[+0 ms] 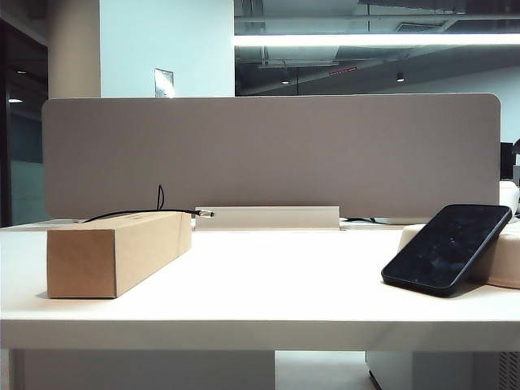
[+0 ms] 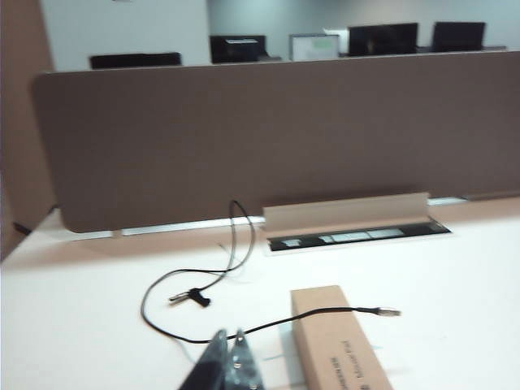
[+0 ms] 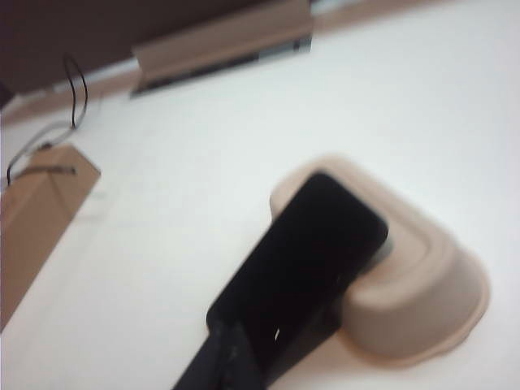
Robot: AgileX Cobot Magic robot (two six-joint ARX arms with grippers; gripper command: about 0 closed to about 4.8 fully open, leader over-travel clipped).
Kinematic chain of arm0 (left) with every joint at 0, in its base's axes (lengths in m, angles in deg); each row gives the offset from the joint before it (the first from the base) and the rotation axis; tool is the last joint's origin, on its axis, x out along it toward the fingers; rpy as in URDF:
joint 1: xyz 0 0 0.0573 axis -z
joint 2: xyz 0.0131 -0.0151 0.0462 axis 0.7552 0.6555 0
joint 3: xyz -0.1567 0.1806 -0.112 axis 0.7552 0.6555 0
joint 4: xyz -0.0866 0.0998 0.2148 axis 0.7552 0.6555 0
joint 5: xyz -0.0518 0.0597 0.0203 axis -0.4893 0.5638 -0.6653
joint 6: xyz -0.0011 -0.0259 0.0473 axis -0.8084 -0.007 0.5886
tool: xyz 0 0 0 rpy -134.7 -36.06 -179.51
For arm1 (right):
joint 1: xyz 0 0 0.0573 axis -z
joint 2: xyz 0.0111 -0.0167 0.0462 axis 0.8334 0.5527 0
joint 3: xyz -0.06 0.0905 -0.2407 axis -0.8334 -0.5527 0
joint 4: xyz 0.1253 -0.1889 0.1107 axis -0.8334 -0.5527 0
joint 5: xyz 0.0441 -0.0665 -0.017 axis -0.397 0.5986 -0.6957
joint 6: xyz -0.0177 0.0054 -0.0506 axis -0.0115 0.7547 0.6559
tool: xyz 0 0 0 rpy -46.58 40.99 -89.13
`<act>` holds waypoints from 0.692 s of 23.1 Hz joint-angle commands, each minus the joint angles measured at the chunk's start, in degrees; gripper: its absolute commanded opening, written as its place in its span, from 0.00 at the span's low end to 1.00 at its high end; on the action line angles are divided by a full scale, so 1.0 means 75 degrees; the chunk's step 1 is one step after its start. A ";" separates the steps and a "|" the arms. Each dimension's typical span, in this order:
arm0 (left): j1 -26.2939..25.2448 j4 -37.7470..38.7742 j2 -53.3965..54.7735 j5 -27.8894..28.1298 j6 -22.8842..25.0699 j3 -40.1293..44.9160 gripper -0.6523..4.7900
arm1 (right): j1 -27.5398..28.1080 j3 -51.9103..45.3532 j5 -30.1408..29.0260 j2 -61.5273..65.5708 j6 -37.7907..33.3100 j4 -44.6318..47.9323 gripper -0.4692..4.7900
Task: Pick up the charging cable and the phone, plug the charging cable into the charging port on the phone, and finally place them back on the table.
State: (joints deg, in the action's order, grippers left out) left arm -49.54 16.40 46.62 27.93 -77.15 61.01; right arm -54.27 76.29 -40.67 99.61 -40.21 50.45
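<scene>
The charging cable (image 1: 138,213) lies across the top of a brown cardboard box (image 1: 114,252) at the left of the table (image 1: 268,284). Its silvery plug tip (image 1: 205,213) juts past the box's right side. In the left wrist view my left gripper (image 2: 228,333) is shut and empty, hovering well above the cable (image 2: 268,325) beside the box. The black phone (image 1: 447,246) leans screen-up on a beige tray (image 1: 508,260) at the right. My right gripper (image 3: 230,331) is shut, still well above the phone. The charging port is too small to make out. Neither gripper shows in the exterior view.
A grey partition panel (image 1: 268,154) runs along the table's back, with a raised cable-trough flap (image 1: 268,217) at its foot. The cable's slack loops (image 2: 187,296) on the table behind the box (image 2: 337,341). The table's thick front edge (image 1: 260,333) faces the exterior camera.
</scene>
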 commanded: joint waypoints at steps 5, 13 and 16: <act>0.0009 0.0044 0.1096 -0.0664 -0.0029 -0.0650 0.11 | 0.0003 0.0035 -0.0458 0.1352 -0.0918 0.0096 0.62; 0.0015 0.0542 0.1871 -0.0930 -0.0029 -0.0997 0.11 | 0.0000 0.0035 -0.1247 0.3503 -0.1877 0.1317 0.74; 0.0012 0.0548 0.1868 -0.0927 -0.0029 -0.0997 0.11 | 0.0000 0.0035 -0.1230 0.4360 -0.1900 0.1976 0.76</act>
State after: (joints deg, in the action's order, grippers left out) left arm -49.54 21.10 60.67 21.42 -77.15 53.84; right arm -54.30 76.29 -49.70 131.20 -54.16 62.67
